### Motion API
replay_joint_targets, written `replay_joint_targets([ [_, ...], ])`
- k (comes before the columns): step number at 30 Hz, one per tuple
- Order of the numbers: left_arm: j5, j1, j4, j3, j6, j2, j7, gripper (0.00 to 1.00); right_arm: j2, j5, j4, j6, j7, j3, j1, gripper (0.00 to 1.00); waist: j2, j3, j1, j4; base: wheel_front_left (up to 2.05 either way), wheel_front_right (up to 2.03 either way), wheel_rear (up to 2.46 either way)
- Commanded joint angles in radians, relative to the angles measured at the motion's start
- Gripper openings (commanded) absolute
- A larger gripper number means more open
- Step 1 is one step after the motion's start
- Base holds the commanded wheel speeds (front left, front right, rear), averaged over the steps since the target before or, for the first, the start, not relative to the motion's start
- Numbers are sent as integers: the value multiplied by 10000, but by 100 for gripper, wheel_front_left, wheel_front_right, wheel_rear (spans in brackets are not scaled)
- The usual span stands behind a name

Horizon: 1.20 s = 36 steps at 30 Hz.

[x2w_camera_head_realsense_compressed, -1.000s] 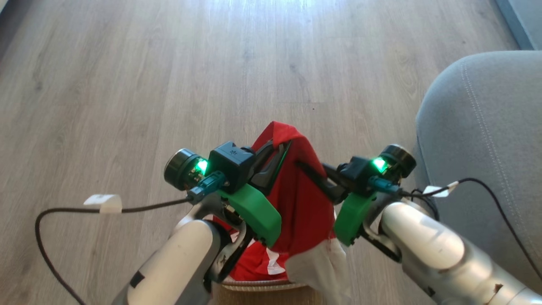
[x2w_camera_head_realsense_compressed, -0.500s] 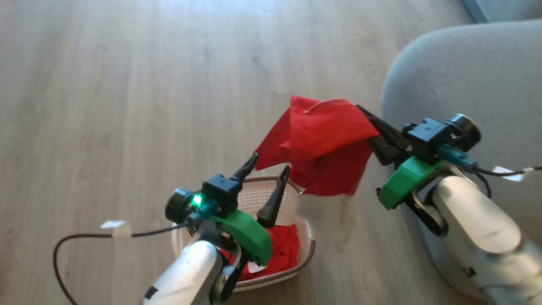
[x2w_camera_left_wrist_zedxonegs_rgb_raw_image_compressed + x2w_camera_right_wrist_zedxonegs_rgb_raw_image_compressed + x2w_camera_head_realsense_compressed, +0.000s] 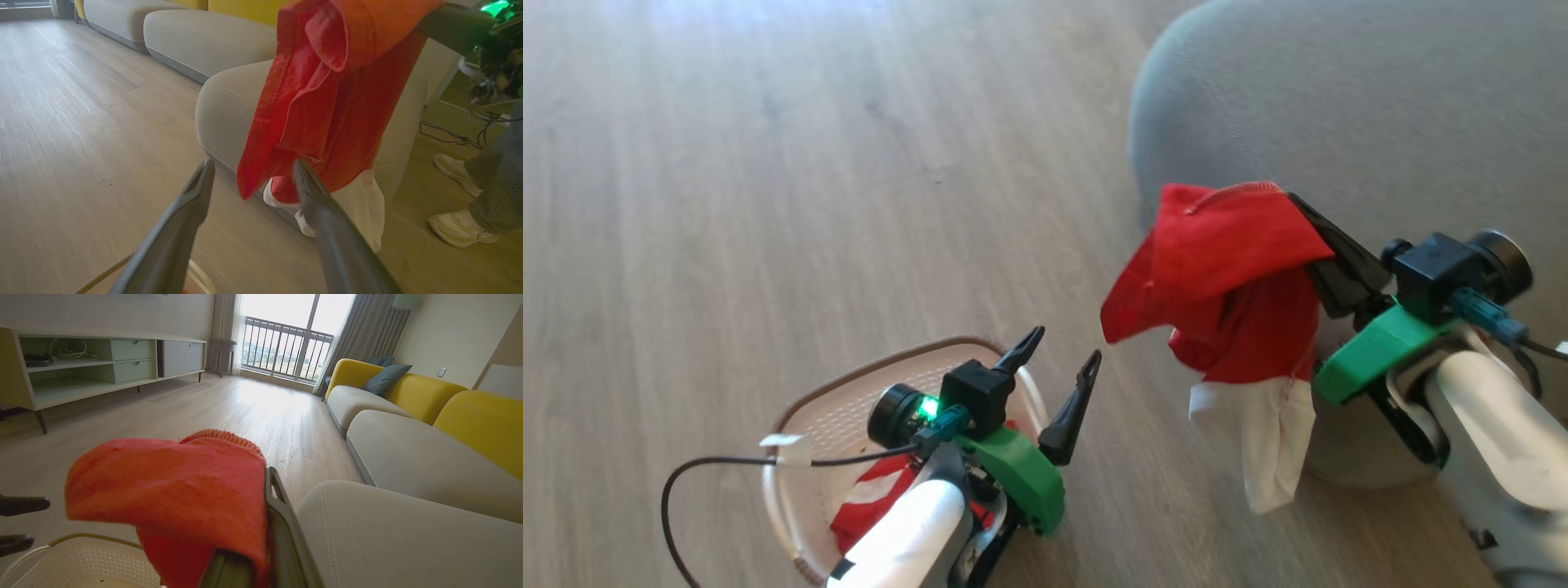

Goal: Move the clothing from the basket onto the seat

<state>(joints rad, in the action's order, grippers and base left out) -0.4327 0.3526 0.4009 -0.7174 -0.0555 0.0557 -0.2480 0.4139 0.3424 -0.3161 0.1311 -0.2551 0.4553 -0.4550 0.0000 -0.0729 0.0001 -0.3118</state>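
My right jaws clamp the red garment (image 3: 1225,269), now carried off the basket (image 3: 849,392) to the seat (image 3: 1339,98) corner; my left jaws have let go, wide open, empty. More clothing (image 3: 870,498) waits in the basket.

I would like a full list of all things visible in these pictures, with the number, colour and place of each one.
garment: one, red and white, hanging from the right gripper beside the seat
clothing: number unclear, red and white, in the basket
basket: one, cream with brown rim, on the floor
seat: one, grey, to the robot's right
floor: one, pale wood
sofa backs: two, yellow, behind grey cushions
pillow: at least one, blue-grey, on the far sofa
cabinet: one, cream and pale green, along the wall
shoes: two, white, on a person's feet past the seat
left gripper: one, dark jaws open, over the basket's edge
right gripper: one, dark jaws shut on the garment
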Motion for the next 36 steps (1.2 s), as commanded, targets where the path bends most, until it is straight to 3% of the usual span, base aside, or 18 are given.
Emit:
replay_joint_targets([
  [1,-194,438,-479,188,6,-49,-133,100,126,-32,430,-4,-67,-123,-59,0,0,-41,-1,-316,0,0,0],
  [10,-388,367,-810,-212,-190,-53,-136,100,108,-45,709,-4,-67,-612,279,0,0,-134,-1,-542,0,0,0],
  [16,-319,651,-722,-354,-266,-53,-136,100,32,-9,900,-4,-67,-996,152,0,0,-761,-1,-392,0,0,0],
  [27,790,3055,-93,-137,-427,-13,-137,100,-94,450,931,-4,-67,-2761,-2581,0,0,-4813,-1,398,0,0,0],
  [33,1305,4062,43,6,-497,292,-137,100,59,406,440,-4,-67,-4766,-5183,0,0,-6658,-1,636,0,0,0],
  [36,1440,4286,-38,52,-569,462,-132,100,468,306,-348,-4,-67,-5920,-6594,0,0,-7247,-1,674,0,0,0],
])
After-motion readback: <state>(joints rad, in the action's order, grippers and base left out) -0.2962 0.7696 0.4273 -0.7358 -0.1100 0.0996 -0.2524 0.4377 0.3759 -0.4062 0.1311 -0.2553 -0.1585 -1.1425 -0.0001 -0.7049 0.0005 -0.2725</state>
